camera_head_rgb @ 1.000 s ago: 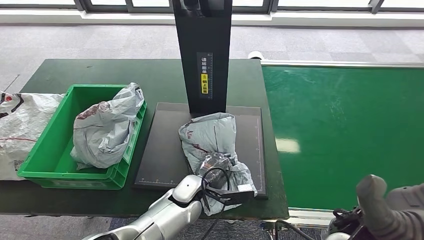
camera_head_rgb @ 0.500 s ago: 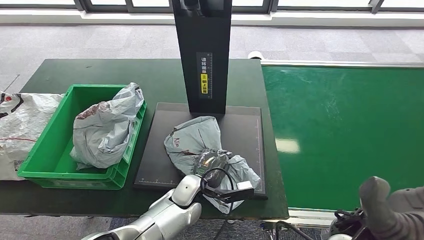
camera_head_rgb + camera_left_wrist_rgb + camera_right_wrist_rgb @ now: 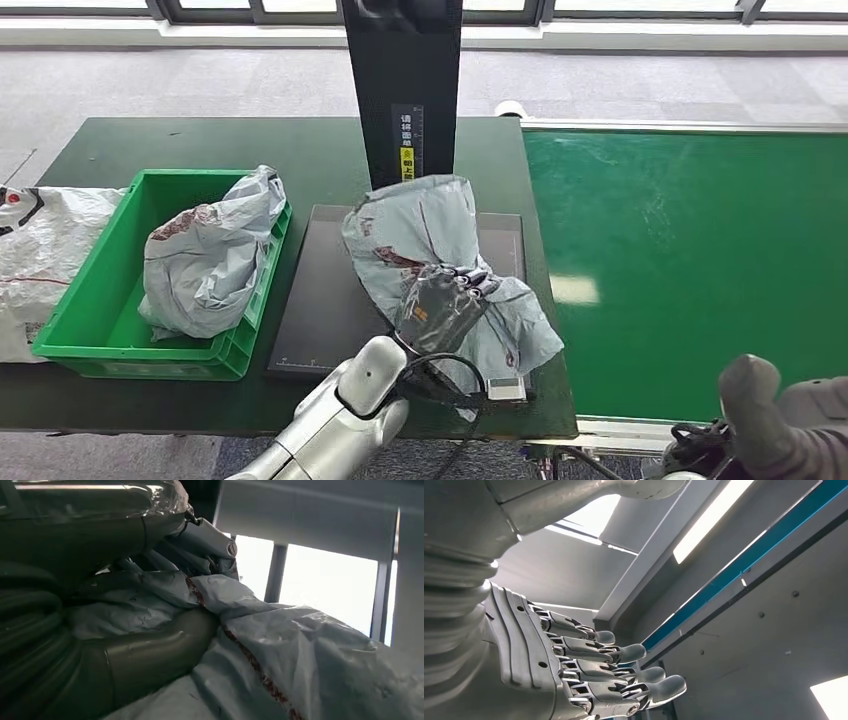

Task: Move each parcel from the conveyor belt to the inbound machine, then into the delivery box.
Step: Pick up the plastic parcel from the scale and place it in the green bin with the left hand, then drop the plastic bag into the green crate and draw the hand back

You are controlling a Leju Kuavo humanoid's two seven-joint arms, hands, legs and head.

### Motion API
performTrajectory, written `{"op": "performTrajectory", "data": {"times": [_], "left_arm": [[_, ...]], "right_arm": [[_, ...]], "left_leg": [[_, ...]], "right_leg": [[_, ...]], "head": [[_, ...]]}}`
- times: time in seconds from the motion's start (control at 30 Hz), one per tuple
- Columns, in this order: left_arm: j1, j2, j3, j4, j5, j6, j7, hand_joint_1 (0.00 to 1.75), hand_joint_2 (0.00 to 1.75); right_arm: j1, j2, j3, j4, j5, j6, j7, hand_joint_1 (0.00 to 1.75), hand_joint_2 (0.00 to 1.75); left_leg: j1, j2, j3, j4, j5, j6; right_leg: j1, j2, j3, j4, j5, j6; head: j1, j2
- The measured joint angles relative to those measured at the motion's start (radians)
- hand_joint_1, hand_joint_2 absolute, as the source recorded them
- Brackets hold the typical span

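Note:
A crumpled grey parcel [image 3: 430, 240] with red markings hangs lifted above the black plate of the inbound machine [image 3: 320, 300], in front of its black post [image 3: 405, 90]. My left hand [image 3: 440, 300] grips the parcel from below; its thumb and fingers [image 3: 150, 650] press into the grey plastic [image 3: 310, 650] in the left wrist view. A second grey parcel [image 3: 205, 250] lies in the green delivery box [image 3: 90, 290] at the left. My right hand [image 3: 589, 675] holds nothing, its fingers spread, and it sits low at the right [image 3: 770, 420] beside the green conveyor belt [image 3: 690, 250].
A white sack [image 3: 40, 250] with red and black print lies on the dark green table [image 3: 200, 140] left of the box. The conveyor's metal edge [image 3: 690, 127] runs along the far side. Grey floor and windows lie beyond the table.
My left hand has raised the grey parcel off the machine's plate; it now hangs higher and covers part of the post. The right arm has stayed put.

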Motion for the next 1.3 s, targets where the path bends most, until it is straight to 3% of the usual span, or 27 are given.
{"op": "performTrajectory", "data": {"times": [0.2,0.37,0.57,0.67,0.8,1.03,1.3], "left_arm": [[0.099,0.001,0.138,-0.367,-0.003,0.0,-0.168,1.75,1.75],[0.13,0.008,0.19,-0.552,0.009,0.0,-0.199,1.75,1.75],[0.157,0.015,0.259,-0.687,0.021,0.0,-0.199,1.75,1.75],[0.168,0.02,0.323,-0.683,0.011,-0.001,-0.159,1.75,1.75],[0.143,0.02,0.424,-0.57,-0.005,-0.004,-0.078,1.75,1.75],[0.106,0.019,0.613,-0.426,0.062,-0.004,-0.092,1.75,1.75],[0.079,0.017,0.689,-0.361,0.031,-0.003,-0.075,1.75,1.75]], "right_arm": [[0.002,0.0,-0.014,0.0,-0.001,0.0,0.0,0.0,1.75],[0.003,0.0,-0.015,-0.001,0.002,0.0,0.0,0.0,1.75],[0.005,0.0,-0.015,-0.004,0.005,0.0,0.0,0.0,1.75],[0.007,0.0,-0.015,-0.004,0.008,0.0,0.0,0.0,1.75],[0.024,0.0,-0.015,-0.006,0.014,0.0,0.005,0.0,1.75],[0.033,0.0,-0.015,-0.003,0.014,0.0,0.001,0.0,1.75],[0.035,0.001,-0.015,0.001,0.012,0.0,0.0,0.0,1.75]], "left_leg": [[0.0,0.0,0.0,0.0,0.0,0.0],[0.001,0.0,0.0,0.0,0.0,0.0],[0.001,0.0,0.0,0.0,0.0,0.0],[0.001,0.0,0.0,0.0,0.0,0.0],[0.001,-0.001,0.0,0.0,0.0,0.0],[0.001,0.0,0.001,0.0,0.001,-0.001],[0.001,-0.001,0.0,0.0,0.0,0.0]], "right_leg": [[0.001,-0.001,0.0,0.0,-0.001,0.0],[0.001,-0.001,0.0,0.0,-0.001,0.0],[0.001,-0.001,0.0,0.0,-0.001,0.0],[0.001,-0.001,0.0,0.0,-0.001,0.0],[0.001,-0.002,0.001,0.0,-0.001,0.0],[0.001,-0.001,0.001,0.0,-0.001,0.0],[0.001,-0.001,0.001,0.0,-0.001,0.0]], "head": [[0.0,0.0],[0.0,0.0],[0.0,0.0],[0.0,0.0],[0.0,0.0],[0.0,0.0],[0.0,0.0]]}}
